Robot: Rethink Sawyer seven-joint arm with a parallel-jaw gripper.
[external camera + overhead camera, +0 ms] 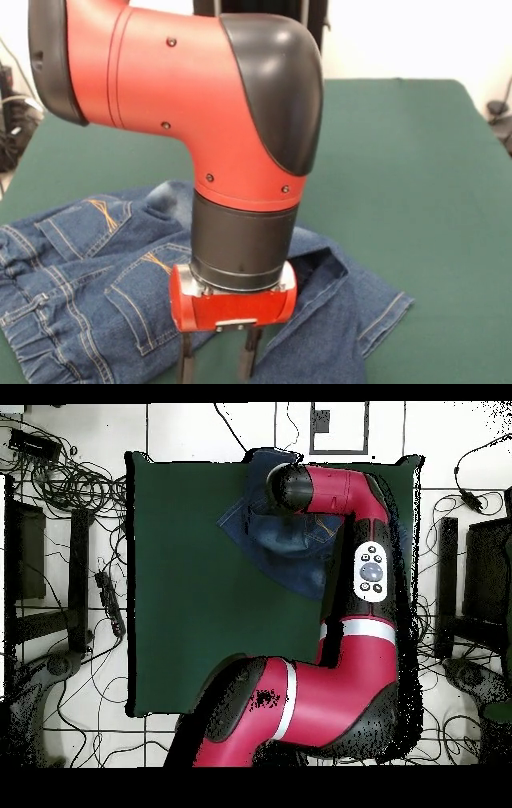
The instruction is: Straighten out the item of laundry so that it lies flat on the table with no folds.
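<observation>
Arm [345, 534] over folded jeans [80, 272]

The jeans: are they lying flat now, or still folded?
Still folded. In the front view the jeans are bunched, and one leg's hem lies turned over beside the gripper, which is down at the cloth.

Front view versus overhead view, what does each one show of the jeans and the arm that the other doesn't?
Only the front view shows the hand with its two dark fingers apart, reaching down at the near edge of the jeans, plus the orange-stitched pockets, gathered waistband and a leg folded over itself. Only the overhead view shows the whole table, the arm's full sweep from its base, and the cables on the floor around it. Both show the arm over rumpled jeans lying near a table edge.
</observation>
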